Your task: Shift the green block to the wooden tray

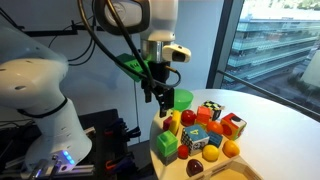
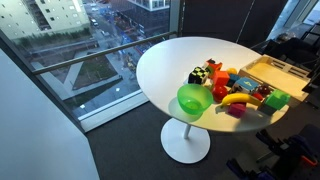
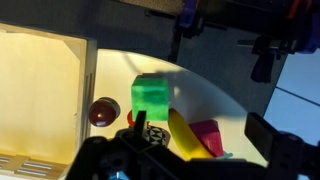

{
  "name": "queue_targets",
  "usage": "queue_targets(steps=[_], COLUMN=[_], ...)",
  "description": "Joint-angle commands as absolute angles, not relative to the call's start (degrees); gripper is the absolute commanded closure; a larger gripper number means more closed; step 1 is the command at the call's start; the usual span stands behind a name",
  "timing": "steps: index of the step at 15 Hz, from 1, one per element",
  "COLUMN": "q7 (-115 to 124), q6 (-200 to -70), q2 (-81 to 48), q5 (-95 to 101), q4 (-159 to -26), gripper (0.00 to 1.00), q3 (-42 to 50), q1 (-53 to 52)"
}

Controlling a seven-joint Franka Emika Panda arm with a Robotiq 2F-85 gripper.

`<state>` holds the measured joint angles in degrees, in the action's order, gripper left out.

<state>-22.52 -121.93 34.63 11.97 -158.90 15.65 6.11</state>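
Judging by its look, the green block point(image 3: 152, 97) should be a light, stiff cube with smooth flat faces, so it may slip a little. It sits on the white worktop point(image 1: 270, 120) just beside the wooden tray point(image 3: 40, 90). The claw point(image 1: 160, 97) hangs above, apparently spread and empty. I would pinch two opposite side faces squarely.

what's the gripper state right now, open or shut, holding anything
Gripper: open, holding nothing; the green block lies below it, not gripped.
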Motion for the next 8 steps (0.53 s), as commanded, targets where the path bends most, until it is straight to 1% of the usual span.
queue_targets(steps=[1,8], q7=[-22.9,-21.3], q6=[-122.0,-123.6], q2=[34.2,32.1], q5=[11.5,13.9], q4=[-158.8,-159.0], gripper=[0.0,0.0], q3=[14.9,14.0], q1=[6.8,8.4])
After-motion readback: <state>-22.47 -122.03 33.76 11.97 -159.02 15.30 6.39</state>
